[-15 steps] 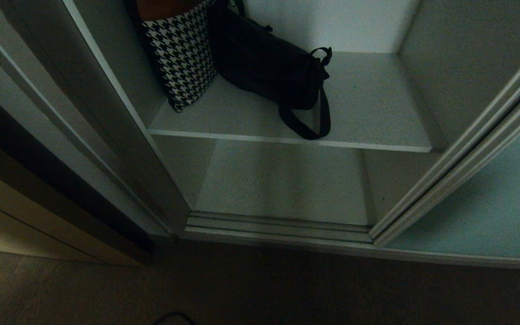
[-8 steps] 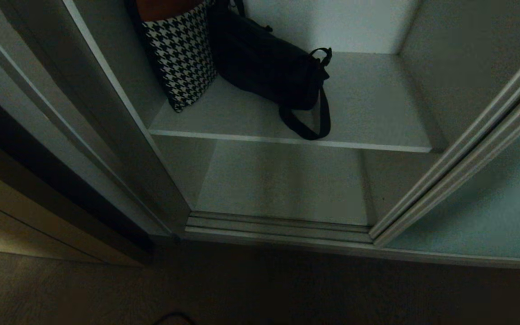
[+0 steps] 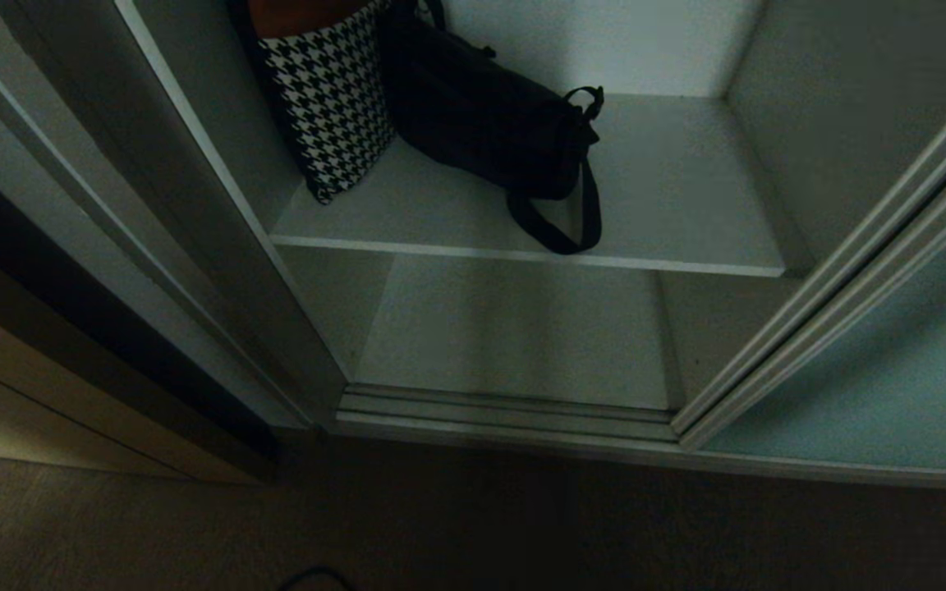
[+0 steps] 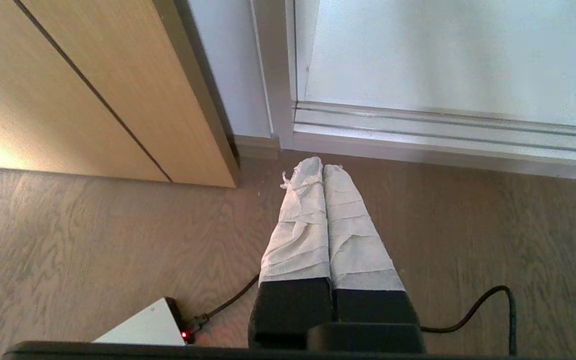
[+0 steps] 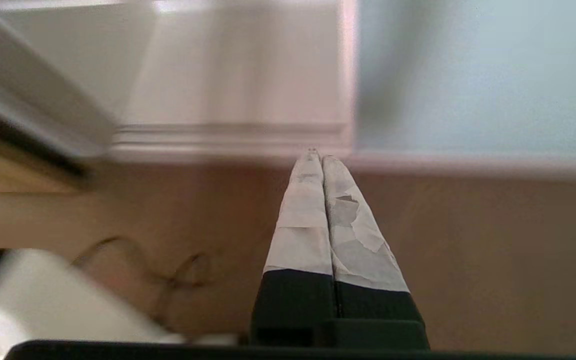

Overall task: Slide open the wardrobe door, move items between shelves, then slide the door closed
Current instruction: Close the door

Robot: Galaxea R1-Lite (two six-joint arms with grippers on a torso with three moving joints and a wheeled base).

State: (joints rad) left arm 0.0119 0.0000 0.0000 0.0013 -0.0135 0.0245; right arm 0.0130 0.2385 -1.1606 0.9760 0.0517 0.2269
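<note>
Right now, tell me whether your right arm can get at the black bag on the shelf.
Probably yes. The sliding door stands aside, the black bag sits uncovered on the shelf, its strap near the front edge. The right gripper is shut, raised and back from the floor track.

We lose the top of the black bag (image 3: 485, 123) and the checked bag (image 3: 329, 103) past the head view's twelve o'clock edge. The sliding door (image 3: 892, 369) runs off at three o'clock. Neither arm shows there. The right wrist view blurs the floor cable (image 5: 168, 272).
</note>
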